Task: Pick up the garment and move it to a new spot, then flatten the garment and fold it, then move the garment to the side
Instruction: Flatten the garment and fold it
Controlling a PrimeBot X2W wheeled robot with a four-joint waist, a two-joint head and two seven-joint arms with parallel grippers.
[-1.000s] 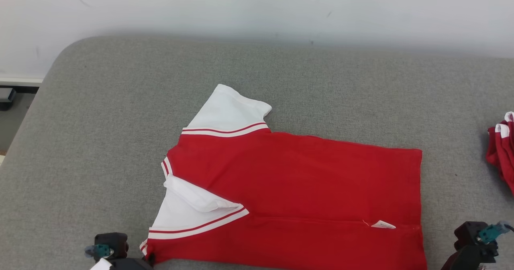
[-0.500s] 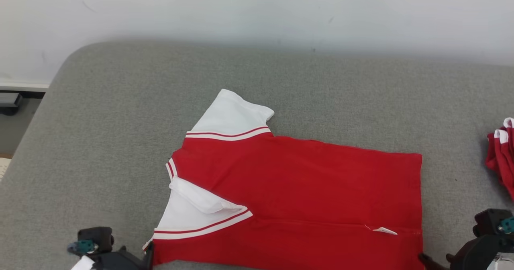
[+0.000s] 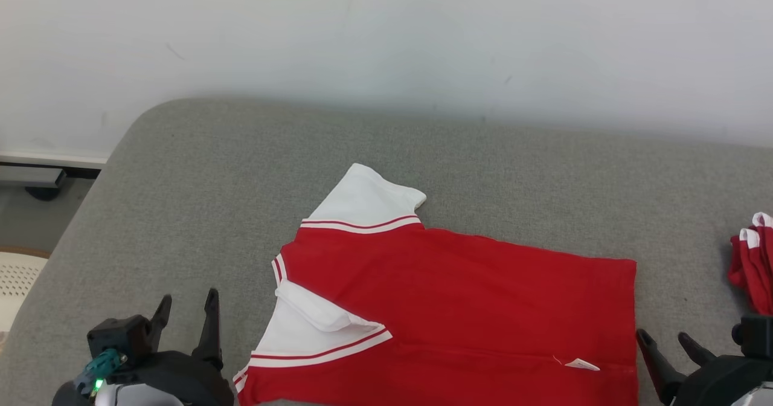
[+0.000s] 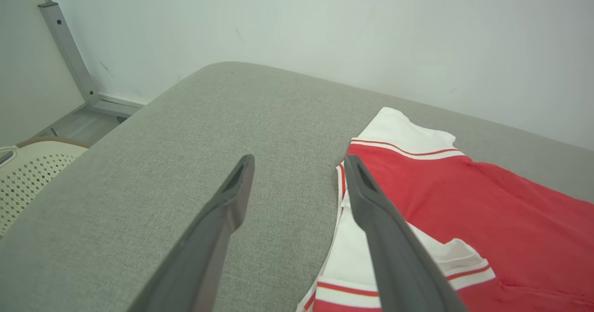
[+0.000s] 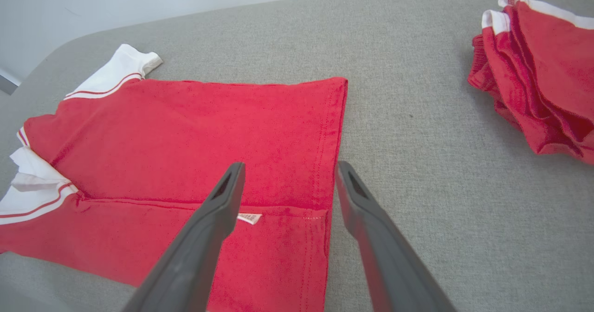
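Note:
The garment [image 3: 471, 297] is a red shirt with white, red-striped sleeves, spread on the grey cushion [image 3: 199, 200]. Its near long edge is folded over, and a small white label [image 3: 581, 365] shows at the seam. My left gripper [image 3: 188, 298] stands open at the lower left, just left of the near sleeve [image 3: 302, 339] and apart from it. In the left wrist view the left gripper [image 4: 298, 159] is empty, with the shirt [image 4: 487, 200] to its right. My right gripper [image 3: 662, 335] is open beside the hem. In the right wrist view the right gripper [image 5: 290, 165] hovers over the hem corner [image 5: 320, 219].
A pile of more red and white garments [image 3: 752, 267] lies at the cushion's right edge, also seen as a heap [image 5: 533, 70] in the right wrist view. A white perforated basket [image 3: 15, 279] stands off the cushion's left. A pale wall [image 3: 386, 31] runs behind.
The head camera has moved, so the whole picture sits lower. Both grippers have come away from the shirt's near edge, and their open fingers now show.

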